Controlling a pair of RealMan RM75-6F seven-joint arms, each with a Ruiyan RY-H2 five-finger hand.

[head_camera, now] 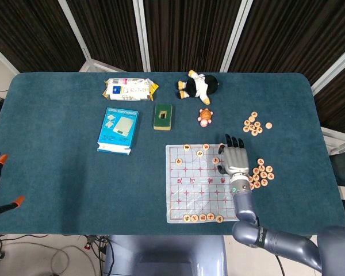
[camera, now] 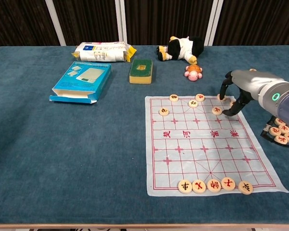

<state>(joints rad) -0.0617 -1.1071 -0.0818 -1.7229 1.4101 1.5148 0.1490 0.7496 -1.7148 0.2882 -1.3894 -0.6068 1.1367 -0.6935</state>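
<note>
Over the teal-covered worktop (head_camera: 57, 172), backed by dark slatted panels, we see our right robot hand (head_camera: 234, 161) with fingers spread, fingertips down at the far right corner of the chess board (camera: 207, 144), touching a chess piece (camera: 216, 110); the board's long axis runs near to far.

Head view: the whole desk (head_camera: 57, 190) is seen steeply from above.
Chest view: low, nearer, faced toward 12 o'clock.
Shared: the game board (head_camera: 201, 184) (camera: 207, 144).

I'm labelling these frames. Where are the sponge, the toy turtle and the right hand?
sponge (camera: 140, 70), chest view, middle of its green top.
toy turtle (camera: 193, 72), chest view, on its shell.
right hand (head_camera: 236, 161), head view, back of the hand.
</note>
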